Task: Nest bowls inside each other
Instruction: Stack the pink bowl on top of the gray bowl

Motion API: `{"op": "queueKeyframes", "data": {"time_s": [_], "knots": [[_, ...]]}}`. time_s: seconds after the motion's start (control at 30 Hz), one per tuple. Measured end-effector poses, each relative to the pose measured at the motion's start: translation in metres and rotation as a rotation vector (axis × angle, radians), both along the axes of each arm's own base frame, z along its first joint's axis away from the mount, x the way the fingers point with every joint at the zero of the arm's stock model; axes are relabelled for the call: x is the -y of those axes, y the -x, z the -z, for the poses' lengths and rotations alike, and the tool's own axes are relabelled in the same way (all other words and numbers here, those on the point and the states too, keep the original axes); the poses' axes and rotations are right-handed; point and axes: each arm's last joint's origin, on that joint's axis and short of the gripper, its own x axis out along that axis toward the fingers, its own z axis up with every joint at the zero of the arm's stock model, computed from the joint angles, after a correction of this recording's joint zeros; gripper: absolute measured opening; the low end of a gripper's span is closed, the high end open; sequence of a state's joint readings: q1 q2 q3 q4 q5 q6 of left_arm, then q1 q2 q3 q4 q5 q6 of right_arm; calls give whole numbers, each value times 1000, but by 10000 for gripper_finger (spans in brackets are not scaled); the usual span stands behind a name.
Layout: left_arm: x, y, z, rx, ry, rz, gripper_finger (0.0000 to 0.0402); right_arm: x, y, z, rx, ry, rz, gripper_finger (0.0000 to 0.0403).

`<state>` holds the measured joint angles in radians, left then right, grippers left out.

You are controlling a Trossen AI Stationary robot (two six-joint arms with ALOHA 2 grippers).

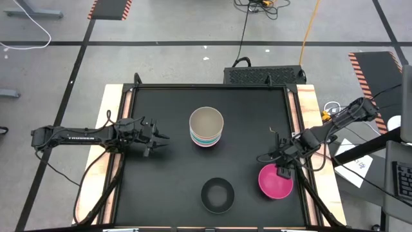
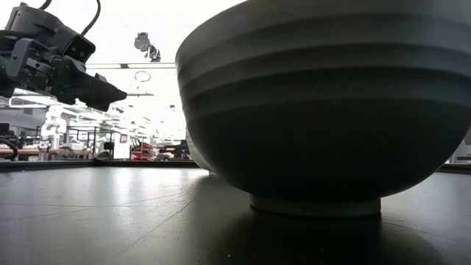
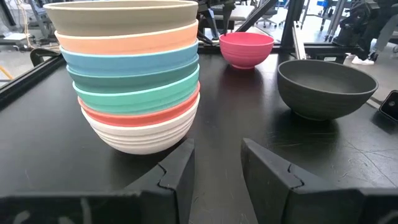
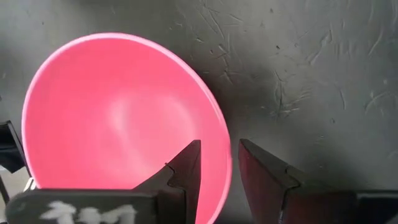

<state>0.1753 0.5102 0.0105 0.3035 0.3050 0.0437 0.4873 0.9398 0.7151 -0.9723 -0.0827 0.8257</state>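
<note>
A black-topped bench (image 1: 167, 193) fills the middle of the overhead frame, with my two dark arms reaching in from either side.

Just above the centre of that frame stands a stack of nested small round plastic bowls (image 1: 206, 127). The left wrist view shows its layers from the top down: tan, orange, blue, dark green, turquoise, red-pink, and white at the base resting on the bench.

My left gripper (image 1: 159, 140) sits at centre left of the overhead frame, to the left of the stack and apart from it, its tips pointing toward the stack. Its fingers (image 3: 180, 171) stand a narrow gap apart and hold nothing.

At lower centre of the overhead frame a black round plastic bowl (image 1: 217, 194) stands alone and upright on the bench. In the low view it fills most of the frame.

At lower right of the overhead frame is a magenta round plastic bowl (image 1: 275, 181), also upright. My right gripper (image 1: 282, 169) is at its upper rim. In the right wrist view the two fingers are narrowly parted, one over the bowl's inside and the other outside it, with the rim in the gap between them. I cannot tell whether they press on the rim.
</note>
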Motion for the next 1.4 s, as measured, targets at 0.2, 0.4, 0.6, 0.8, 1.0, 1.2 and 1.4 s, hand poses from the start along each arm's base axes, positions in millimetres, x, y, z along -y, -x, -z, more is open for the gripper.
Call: {"op": "queueKeyframes", "data": {"time_s": [0.2,0.4,0.6,0.8,1.0,1.2,1.4], "knots": [[0,0,0,0,0,1,131,-2,-3,4,-34,-6,-14,100],[0,0,0,0,1,5,131,-3,-5,6,-49,6,-21,100],[0,0,0,0,1,7,131,-5,-9,9,-41,11,-45,100],[0,0,0,1,-2,8,131,-7,-12,13,-56,31,-66,93],[0,0,0,2,-3,8,131,-7,-14,16,-55,65,-123,41],[0,0,-1,6,-3,8,131,-5,-15,15,-44,78,-161,9],[0,0,-1,7,-3,8,131,1,-15,9,28,66,-183,4]]}}
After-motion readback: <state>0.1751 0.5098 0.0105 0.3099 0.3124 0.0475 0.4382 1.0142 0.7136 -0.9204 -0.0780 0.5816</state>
